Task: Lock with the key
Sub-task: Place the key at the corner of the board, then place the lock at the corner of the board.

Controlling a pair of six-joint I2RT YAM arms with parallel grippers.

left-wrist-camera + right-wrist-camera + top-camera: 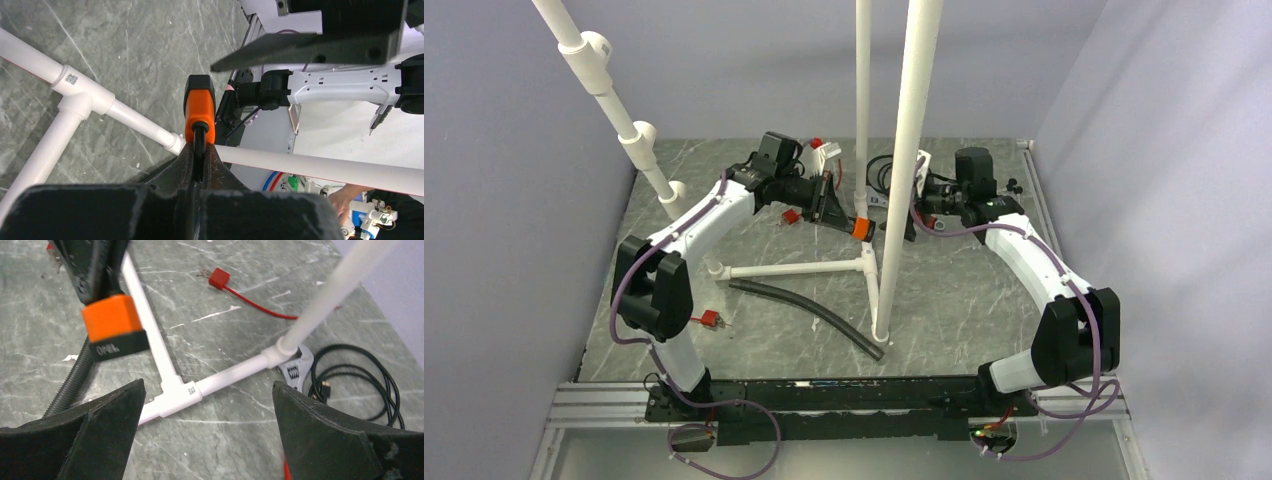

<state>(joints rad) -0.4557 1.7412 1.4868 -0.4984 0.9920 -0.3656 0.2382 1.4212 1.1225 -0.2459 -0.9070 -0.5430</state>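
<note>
Gripping the orange padlock (199, 107) by its black shackle is the left end effector (199, 150), fingers pinched shut on the loop with the lock body sticking out past the tips. Lock is held up off the bench (964, 300), above the white pipe frame (150, 355) and right by the thin upright pipe (862, 120); can't tell from any view whether it touches that pipe. Lock body has a black band at the far end with white lettering, too blurred to read. Right end effector (207, 385) is wide open and holding nothing, facing the lock from the other side of the uprights, close but apart. On the bench: black ribbed hose (809, 310) lying under the frame's crossbar, coiled black cable (360, 370) just beside a silver spanner head (295, 371) at the foot of an upright, red plug on a red wire (219, 277) further back. Can't pick out a key in any view
</note>
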